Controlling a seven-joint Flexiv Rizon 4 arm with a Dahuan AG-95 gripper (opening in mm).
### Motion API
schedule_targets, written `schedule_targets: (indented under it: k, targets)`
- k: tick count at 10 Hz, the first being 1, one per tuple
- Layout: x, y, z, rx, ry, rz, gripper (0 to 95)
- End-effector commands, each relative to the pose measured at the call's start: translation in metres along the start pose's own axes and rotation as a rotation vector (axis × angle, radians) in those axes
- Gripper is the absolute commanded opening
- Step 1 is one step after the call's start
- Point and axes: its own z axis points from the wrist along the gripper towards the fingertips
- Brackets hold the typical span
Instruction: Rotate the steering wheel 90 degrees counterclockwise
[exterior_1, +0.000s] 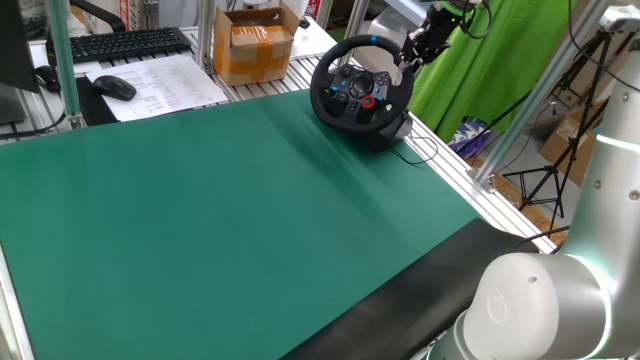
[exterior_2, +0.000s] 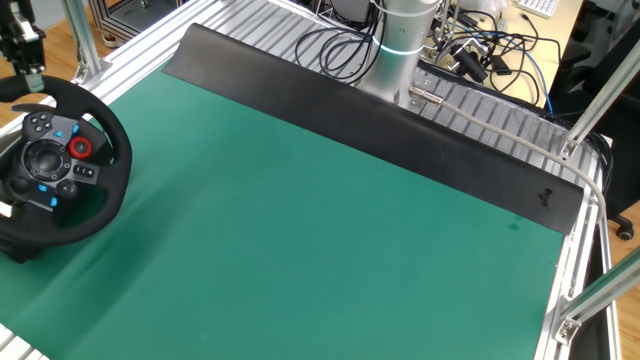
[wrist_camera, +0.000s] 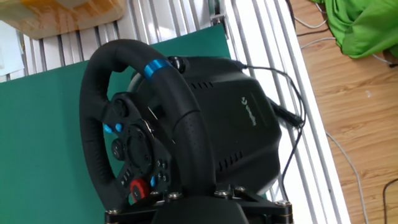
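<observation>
Wheel (exterior_1: 361, 83) at counter's (exterior_1: 230, 200) far corner, upright on base | fingers (exterior_1: 408, 58) partly closed at rim's right side, straight above it; hold unclear | step: gripping rim | next: confirm grip, sweep counterclockwise a quarter-turn.

Green mat (exterior_1: 220, 200) covers the desk, which has a ribbed aluminium edge (exterior_2: 250, 25). Behind it: black keyboard (exterior_1: 118, 43), mouse (exterior_1: 115, 87), printed sheet (exterior_1: 165, 82), cardboard box (exterior_1: 258, 45). Green cloth (exterior_1: 500, 60) hangs at one side. Wooden floor (wrist_camera: 360, 137).
</observation>
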Motion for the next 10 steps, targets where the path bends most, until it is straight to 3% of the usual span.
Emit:
schedule_targets:
  k: [1, 4, 8, 10]
  targets:
    - [-0.013, -0.004, -0.002, -0.010, 0.018, -0.012, 0.0]
    - [-0.020, 0.001, -0.006, -0.027, 0.020, -0.024, 0.0]
    - [-0.039, 0.005, -0.013, -0.014, 0.025, -0.045, 0.0]
    - [-0.042, 0.006, -0.015, -0.012, 0.031, -0.048, 0.0]
